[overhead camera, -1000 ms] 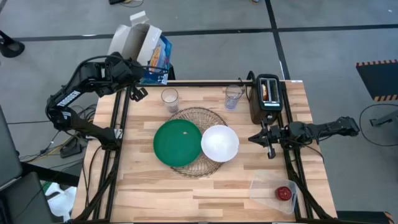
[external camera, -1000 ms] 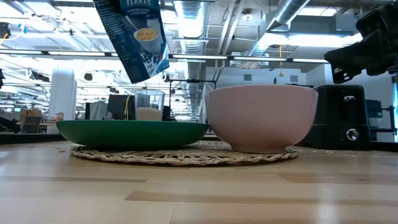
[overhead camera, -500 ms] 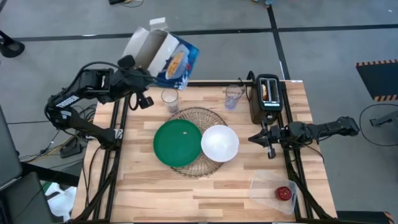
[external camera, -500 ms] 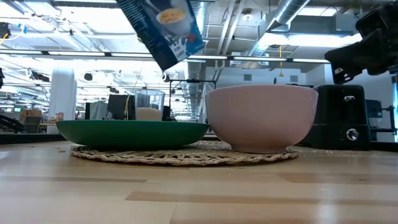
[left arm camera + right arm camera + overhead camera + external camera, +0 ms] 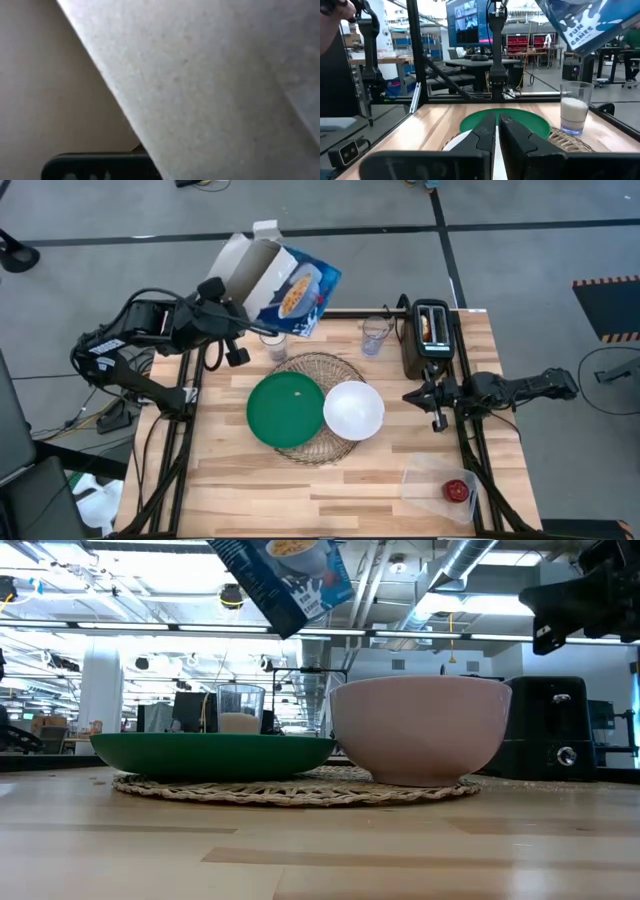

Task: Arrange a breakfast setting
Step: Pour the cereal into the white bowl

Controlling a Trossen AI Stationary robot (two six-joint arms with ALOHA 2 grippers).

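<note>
The wooden table (image 5: pixel 230 480) carries a wire mat (image 5: pixel 318 365), two glasses (image 5: pixel 376 335), toaster (image 5: pixel 430 340) and tub (image 5: pixel 425 478).

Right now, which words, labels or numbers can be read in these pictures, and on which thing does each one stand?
"FUN & GAMES": on the blue cereal box held in the air by the left gripper, read in the right wrist view.
Smaller print on the box: too small to read.
Monitor in the room behind: too blurred to read.

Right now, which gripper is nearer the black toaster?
Right. The right gripper sits just in front of the black toaster; the left gripper holds the cereal box across the table.
</note>
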